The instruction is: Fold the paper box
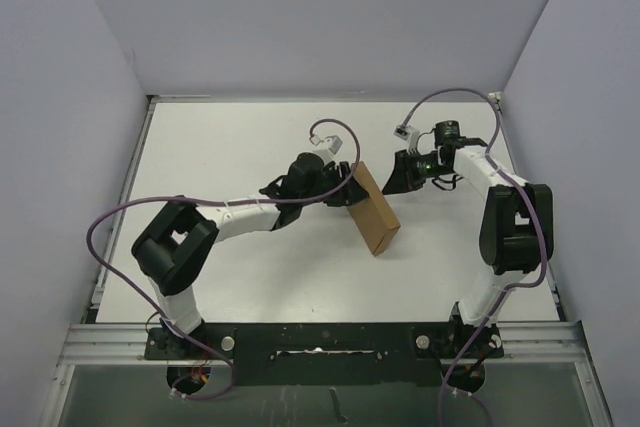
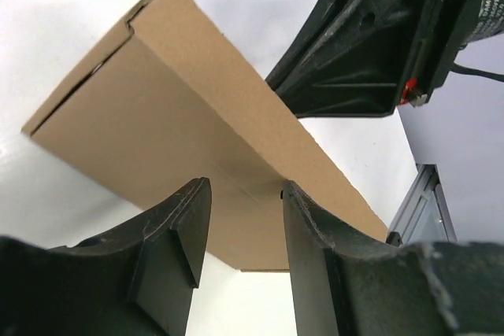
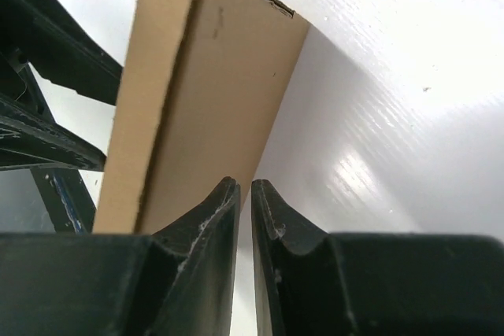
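The paper box [image 1: 375, 212] is a closed, flat brown cardboard box that stands on its long edge on the white table, slanting from upper left to lower right. My left gripper [image 1: 347, 192] is at its far left end. In the left wrist view its jaws [image 2: 244, 186] stand open against the box's side [image 2: 157, 116], gripping nothing. My right gripper [image 1: 392, 179] sits just right of the same end. Its fingers [image 3: 244, 185] are shut to a thin slit with nothing between them, and the box wall [image 3: 213, 76] rises just in front, beside the left fingertip.
Pale walls [image 1: 60, 97] enclose the white table [image 1: 230, 137] on three sides. A metal rail [image 1: 320, 337] with the arm bases runs along the near edge. Purple cables [image 1: 110, 222] loop off both arms. The right gripper's body [image 2: 370, 45] looms behind the box in the left wrist view.
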### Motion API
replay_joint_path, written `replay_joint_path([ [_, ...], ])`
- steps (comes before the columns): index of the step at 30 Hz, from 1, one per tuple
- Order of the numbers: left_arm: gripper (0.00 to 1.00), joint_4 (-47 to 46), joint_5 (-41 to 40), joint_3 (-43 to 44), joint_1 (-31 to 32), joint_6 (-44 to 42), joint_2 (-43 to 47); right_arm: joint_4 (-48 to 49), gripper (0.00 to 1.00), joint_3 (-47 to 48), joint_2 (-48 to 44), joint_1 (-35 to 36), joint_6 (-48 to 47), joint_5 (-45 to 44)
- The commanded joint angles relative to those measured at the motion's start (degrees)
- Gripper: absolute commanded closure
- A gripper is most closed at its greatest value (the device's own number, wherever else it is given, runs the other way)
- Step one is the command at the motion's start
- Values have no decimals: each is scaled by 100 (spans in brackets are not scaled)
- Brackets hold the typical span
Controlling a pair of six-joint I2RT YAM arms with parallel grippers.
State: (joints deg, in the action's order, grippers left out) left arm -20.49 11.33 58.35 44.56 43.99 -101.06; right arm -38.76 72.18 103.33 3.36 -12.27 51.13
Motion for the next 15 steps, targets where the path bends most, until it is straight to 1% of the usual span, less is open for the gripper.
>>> replay_joint_path([
  [1, 60, 245, 220, 810, 27, -326, -457, 23, 85, 168, -232, -145, -172, -120],
  [5, 60, 488, 435, 1503, 27, -402, -963, 62, 85, 141, -497, -381, -276, -354],
  [9, 60, 897, 652, 2294, -3, -502, -1419, 187, 84, 50, -775, -560, -575, -1194],
  [12, 60, 1211, 658, 2614, -48, -698, -1414, 296, 84, -10, -947, -737, -710, -1563],
  [15, 59, 1465, 463, 2588, -93, -966, -1121, 361, 84, -107, -943, -898, -779, -1622],
])
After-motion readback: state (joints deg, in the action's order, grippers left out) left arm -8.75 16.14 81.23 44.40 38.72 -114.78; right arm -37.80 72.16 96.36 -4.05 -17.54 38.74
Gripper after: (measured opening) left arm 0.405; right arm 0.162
